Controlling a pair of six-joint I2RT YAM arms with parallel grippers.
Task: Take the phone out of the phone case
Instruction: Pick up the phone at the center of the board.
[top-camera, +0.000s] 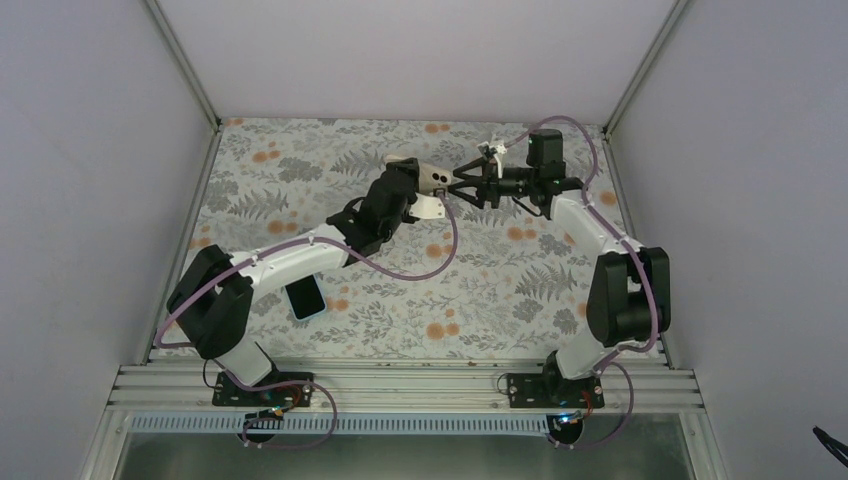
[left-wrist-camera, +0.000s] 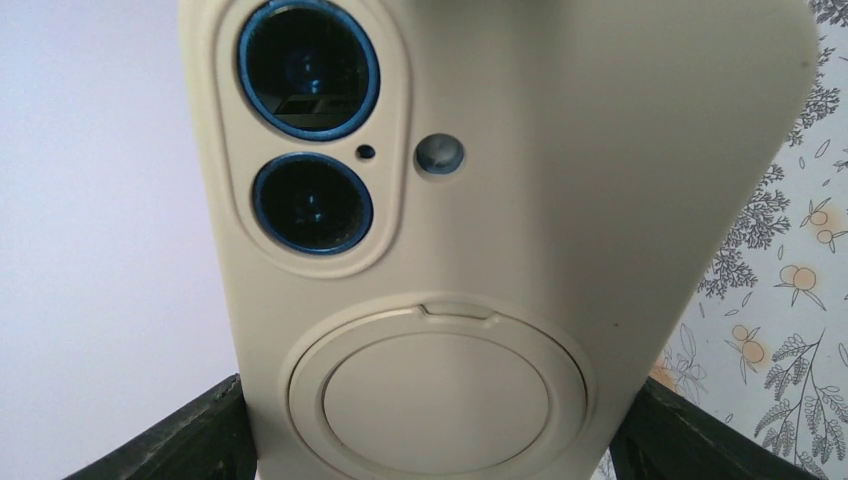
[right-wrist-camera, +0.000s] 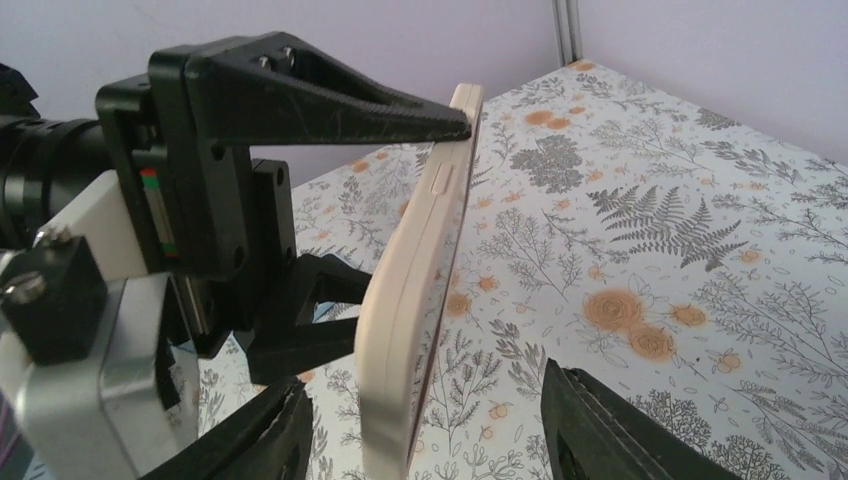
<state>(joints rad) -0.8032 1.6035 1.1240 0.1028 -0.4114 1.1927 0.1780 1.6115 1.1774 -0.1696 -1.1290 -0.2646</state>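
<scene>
Holding the phone (left-wrist-camera: 308, 68), cased, over the floral table (top-camera: 560, 290)

The left gripper (left-wrist-camera: 437, 385) clamps the phone case (left-wrist-camera: 560, 200) across its width and holds it over the table's far middle. The case is a matte, pale beige shell with a raised round disc (left-wrist-camera: 436, 390) low on its back. 2 blue-rimmed lenses of the phone show through a rounded cutout near the top, so the phone sits inside. The right gripper (right-wrist-camera: 425, 385) straddles the case's edge, its 2 fingers parted with a gap on each side.
</scene>
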